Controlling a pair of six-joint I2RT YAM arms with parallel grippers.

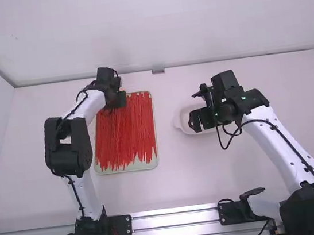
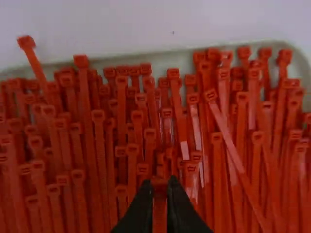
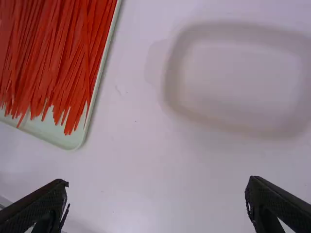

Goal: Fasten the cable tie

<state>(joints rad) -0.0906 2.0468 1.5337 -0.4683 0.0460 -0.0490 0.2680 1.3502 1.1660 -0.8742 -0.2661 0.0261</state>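
A dense pile of red cable ties (image 1: 125, 130) lies on a pale tray (image 1: 126, 167) left of the table's middle. My left gripper (image 1: 114, 97) is down at the middle of the pile's far edge. In the left wrist view its gripper (image 2: 159, 206) is shut on one red cable tie (image 2: 159, 191), among the tie heads (image 2: 97, 145) near the tray's rim (image 2: 160, 57). My right gripper (image 1: 199, 120) hovers open over a white dish (image 1: 181, 120). Its own view shows the gripper (image 3: 158, 206) spread wide above the dish (image 3: 238, 77), with nothing between its fingers.
The tray's near corner (image 3: 68, 138) and the tie tails (image 3: 53, 53) lie beside the dish, with bare white table between them. A white wall closes the table's far side, and a metal rail runs along the front edge.
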